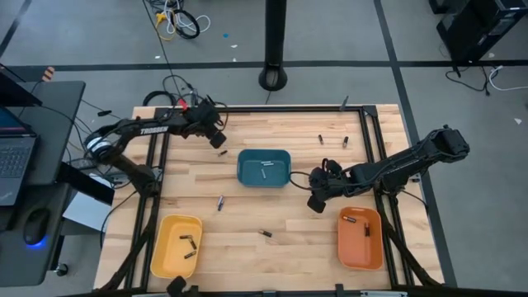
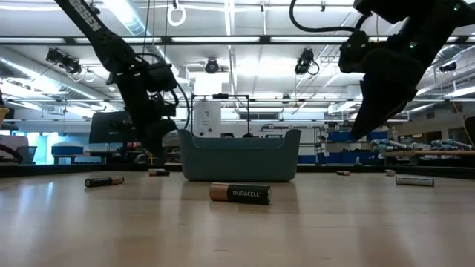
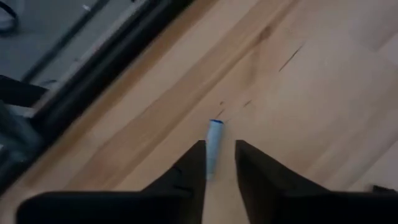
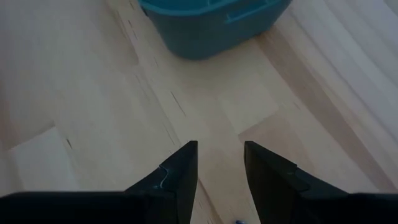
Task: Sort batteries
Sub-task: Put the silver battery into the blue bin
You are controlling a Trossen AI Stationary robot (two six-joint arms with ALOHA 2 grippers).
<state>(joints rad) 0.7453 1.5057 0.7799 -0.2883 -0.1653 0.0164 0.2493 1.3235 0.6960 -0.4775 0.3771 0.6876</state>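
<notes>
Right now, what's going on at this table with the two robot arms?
The robot is sorting batteries into trays. The left gripper is at the table's far left, fingers straddling a blue-tipped battery lying on the wood. The right gripper hovers open and empty beside the teal tray. The teal, yellow tray and orange tray each hold a few cells; several more lie loose on the table.

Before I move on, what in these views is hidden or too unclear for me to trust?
- Left pincer: its wrist view shows a blue-tipped battery between the fingers, but blur hides whether they touch it.
- Teal tray: the low view's wall hides its contents.
- Yellow tray and orange tray: batteries in the high view are too small to tell types.
- Right pincer: open over bare wood; a bluish speck is cut off by the edge.
</notes>
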